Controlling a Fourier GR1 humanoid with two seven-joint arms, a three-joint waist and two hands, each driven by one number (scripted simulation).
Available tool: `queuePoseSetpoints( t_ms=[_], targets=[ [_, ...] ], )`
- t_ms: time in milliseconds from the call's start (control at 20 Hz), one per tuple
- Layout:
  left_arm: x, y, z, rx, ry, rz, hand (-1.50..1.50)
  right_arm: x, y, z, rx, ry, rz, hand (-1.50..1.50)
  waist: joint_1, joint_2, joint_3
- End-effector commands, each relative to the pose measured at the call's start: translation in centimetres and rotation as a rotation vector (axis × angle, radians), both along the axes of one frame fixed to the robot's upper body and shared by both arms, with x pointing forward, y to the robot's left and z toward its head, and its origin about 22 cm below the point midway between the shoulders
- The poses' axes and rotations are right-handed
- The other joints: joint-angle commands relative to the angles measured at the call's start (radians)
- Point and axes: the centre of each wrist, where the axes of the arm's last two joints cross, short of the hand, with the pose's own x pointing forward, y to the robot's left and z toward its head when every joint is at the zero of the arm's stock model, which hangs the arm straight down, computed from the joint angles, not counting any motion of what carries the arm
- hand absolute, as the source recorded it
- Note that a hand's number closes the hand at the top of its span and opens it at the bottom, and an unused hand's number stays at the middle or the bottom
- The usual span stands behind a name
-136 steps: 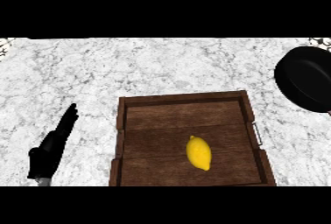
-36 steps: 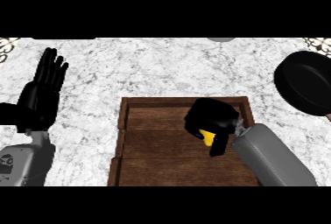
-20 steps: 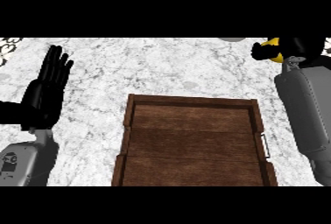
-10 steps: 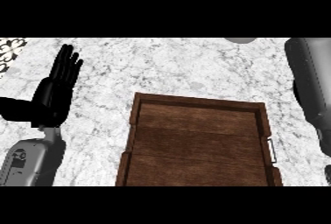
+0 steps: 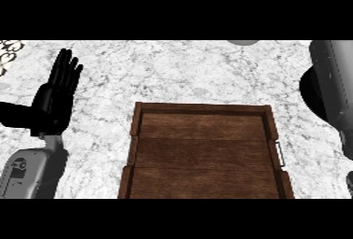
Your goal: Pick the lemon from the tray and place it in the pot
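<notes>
The wooden tray (image 5: 204, 154) lies at the lower middle of the marbled worktop (image 5: 172, 70), its long side running away from the robot, with a small metal handle on its right rim. Its brown plank floor shows from wall to wall, and no lemon can be seen on it or anywhere else in the head view.

The left hand (image 5: 53, 95) stands at the left side of the view, well apart from the tray, fingers straight and pointing up and away, held together rather than fanned, the thumb sticking out to the left, away from the palm. It holds nothing. Its grey forearm (image 5: 29, 172) comes up from the lower left corner.

Along the right edge a grey forearm (image 5: 335, 84) runs from the lower right up to the top of the view, where it is cut off. The right hand itself lies beyond the upper edge, so how its fingers stand cannot be told. A black curved shape, part of the pot (image 5: 310, 91), shows just left of this forearm, mostly hidden behind it, on the worktop to the upper right of the tray and apart from the tray's far right corner.
</notes>
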Motion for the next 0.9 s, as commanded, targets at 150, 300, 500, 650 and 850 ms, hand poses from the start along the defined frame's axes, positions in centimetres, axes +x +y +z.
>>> queuePoseSetpoints(
  t_ms=[150, 300, 500, 650, 850],
  targets=[
    [-1.4, 0.3, -0.5, -0.010, 0.003, 0.018, 0.00, -1.6, -4.5, -2.7, 0.074, -0.072, -0.140, 1.50, -0.026, -0.013, 0.001],
    [-0.6, 0.2, -0.4, 0.002, 0.010, 0.041, 0.00, -3.0, -7.1, -3.1, 0.081, -0.089, -0.094, 1.50, -0.038, -0.013, 0.001],
    [-2.1, 2.2, -0.2, -0.009, 0.008, 0.018, 0.00, -3.2, -7.7, -6.5, 0.107, -0.063, -0.111, 1.50, -0.019, -0.009, 0.001],
    [0.4, 0.8, -0.4, 0.007, -0.012, 0.024, 0.00, -4.2, -11.6, -7.3, 0.107, -0.081, -0.105, 1.50, -0.023, -0.005, 0.001],
    [-1.0, 2.6, -0.2, -0.002, 0.000, 0.027, 0.00, -4.7, -13.2, -8.5, 0.160, -0.039, -0.151, 1.50, -0.017, -0.006, 0.001]
  ],
)
